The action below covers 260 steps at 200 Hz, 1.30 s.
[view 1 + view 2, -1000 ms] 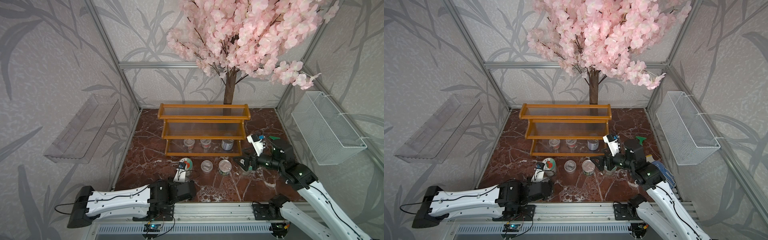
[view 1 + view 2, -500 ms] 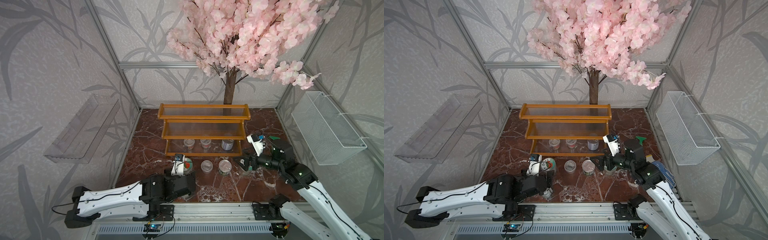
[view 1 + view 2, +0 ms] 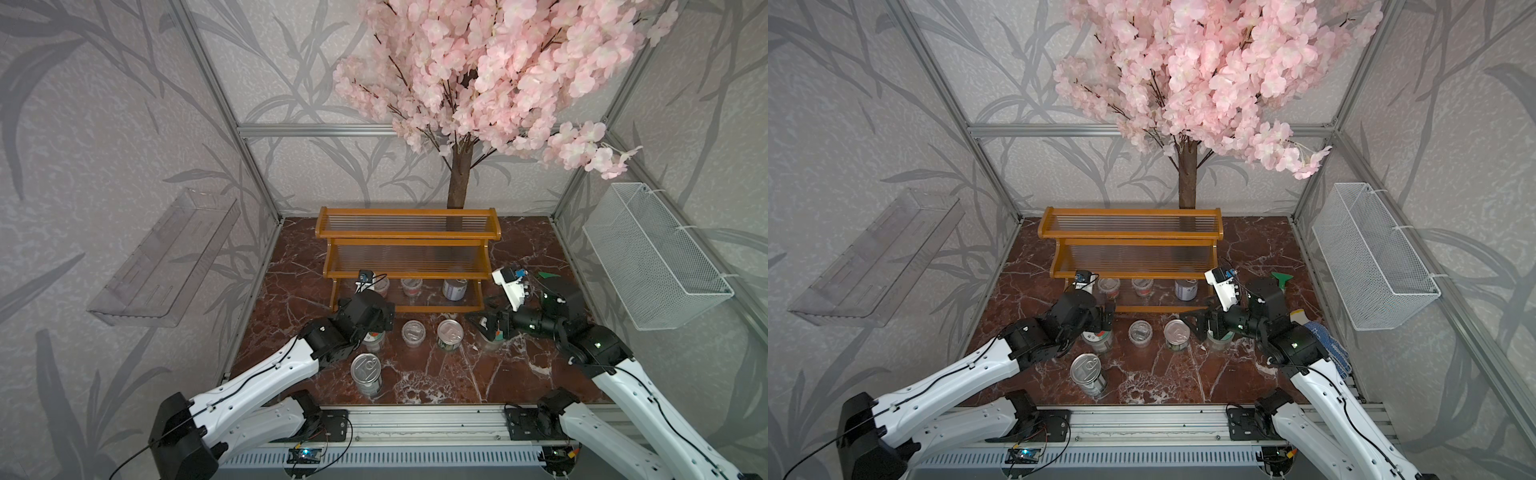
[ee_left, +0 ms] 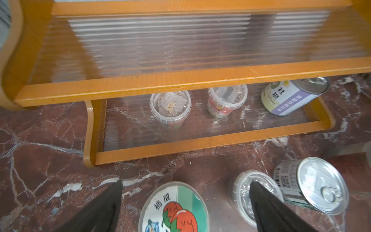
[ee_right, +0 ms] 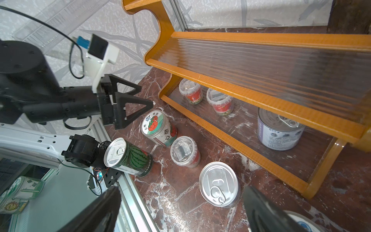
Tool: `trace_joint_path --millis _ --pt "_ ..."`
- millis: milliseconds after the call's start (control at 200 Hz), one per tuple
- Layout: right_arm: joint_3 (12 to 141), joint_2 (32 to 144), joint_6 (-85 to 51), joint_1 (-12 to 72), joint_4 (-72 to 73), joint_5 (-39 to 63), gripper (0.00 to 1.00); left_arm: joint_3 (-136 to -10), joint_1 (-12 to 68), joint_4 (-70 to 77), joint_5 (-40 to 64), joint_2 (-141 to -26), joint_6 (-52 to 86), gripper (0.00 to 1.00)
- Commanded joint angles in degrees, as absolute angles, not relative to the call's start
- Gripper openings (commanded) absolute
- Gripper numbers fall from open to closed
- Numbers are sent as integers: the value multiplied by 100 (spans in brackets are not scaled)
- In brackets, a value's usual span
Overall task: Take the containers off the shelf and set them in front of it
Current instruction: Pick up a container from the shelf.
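1. In both top views the shelf [image 3: 407, 245] stands at the back of the marbled tabletop [image 3: 436, 374]. Its lowest tier holds an end cup [image 3: 381, 287], a middle cup [image 3: 411, 286] and a purple-labelled tin [image 3: 455, 289].
2. In front of the shelf a tomato-lid jar [image 3: 373, 341], a clear cup [image 3: 413, 332] and a silver-topped tin [image 3: 450, 333] stand in a row. A watermelon tin [image 3: 365, 372] stands nearer the front rail.
3. The left end effector [image 3: 376, 332] hangs over the tomato-lid jar. The right end effector [image 3: 1202, 324] hovers over a second jar [image 3: 1219, 340] at the row's far end.
4. In the left wrist view both black fingers [image 4: 100, 209] are spread wide. The tomato lid lies between them, and neither finger presses it.
5. The clear cup [image 4: 243, 192] and the silver-topped tin [image 4: 319, 184] stand just beside that jar. Both cups and the purple-labelled tin [image 4: 289, 98] stand upright on the lowest tier.
6. In the right wrist view its own fingers [image 5: 96, 211] stand wide apart and hold nothing. The silver-topped tin [image 5: 219, 183] shows between them.
7. The same view shows the left end effector [image 5: 146, 96] gaping just above the tomato-lid jar [image 5: 156, 126], apart from it. The watermelon tin [image 5: 128, 156] stands near the tabletop's edge.
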<state>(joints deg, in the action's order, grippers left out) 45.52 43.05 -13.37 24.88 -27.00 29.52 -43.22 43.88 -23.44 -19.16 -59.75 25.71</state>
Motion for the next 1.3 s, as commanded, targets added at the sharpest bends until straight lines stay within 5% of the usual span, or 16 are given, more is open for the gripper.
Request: trace_joint_path --millis 0,1295 --pt "4659 4211 -1265 2481 -2504 2824 99 -4155 4000 -1407 -1161 -6302 1800 100" --pt "4633 4067 -1212 2484 -2641 2417 99 -4664 2804 687 -1121 -8944 1293 99"
